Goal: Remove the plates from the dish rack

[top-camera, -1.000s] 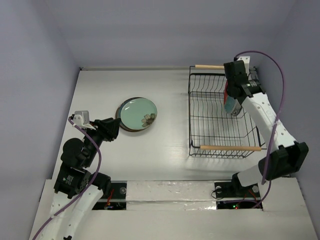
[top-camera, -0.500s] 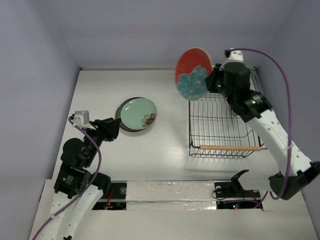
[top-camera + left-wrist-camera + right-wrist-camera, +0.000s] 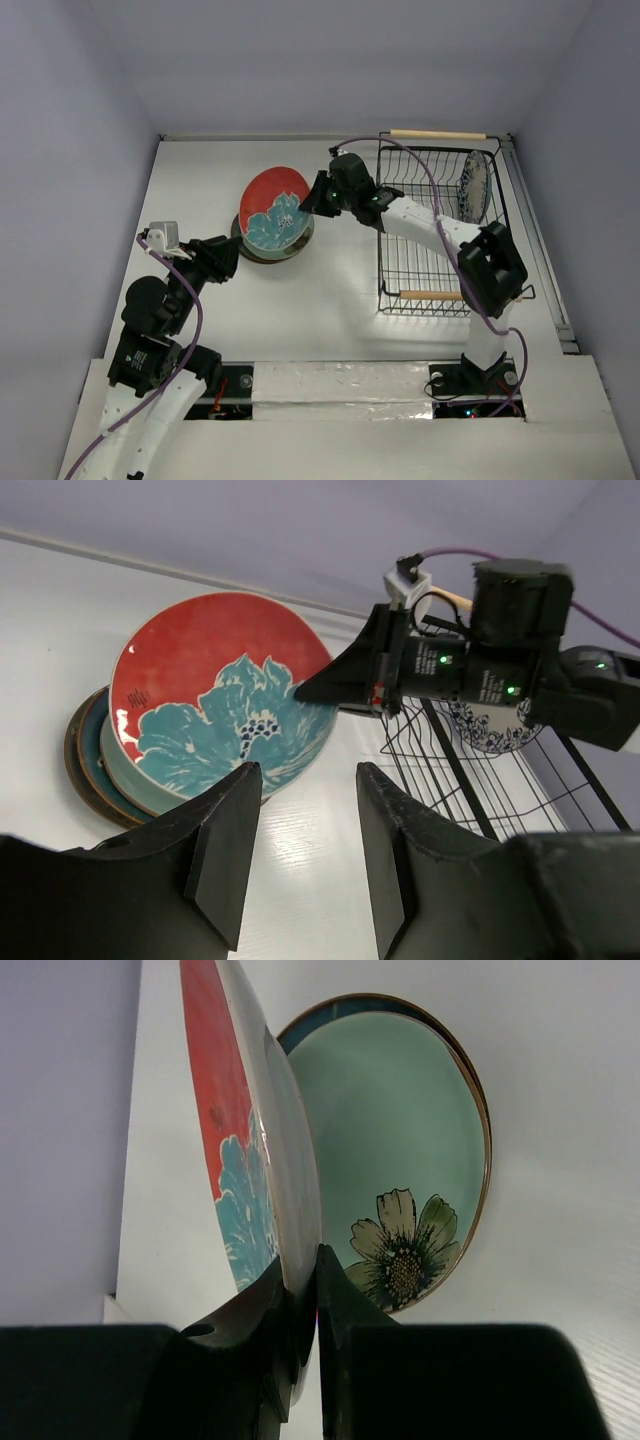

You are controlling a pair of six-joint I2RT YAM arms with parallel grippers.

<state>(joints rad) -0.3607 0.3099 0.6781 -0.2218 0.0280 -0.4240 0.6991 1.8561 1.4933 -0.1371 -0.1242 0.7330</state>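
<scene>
White tabletop [image 3: 330, 290] | step: stacking | right gripper [image 3: 312, 203] clamped on round red teal-flower plate [image 3: 270, 205], tilted over pale green plate [image 3: 400, 1110], left of black wire dish rack [image 3: 440, 265] | left gripper [image 3: 305, 810] parted | next: level, lower, release

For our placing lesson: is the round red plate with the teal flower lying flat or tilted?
Tilted. The right pincer grips the round red, teal-flowered plate by its rim, slanted above the round pale green plate.
</scene>
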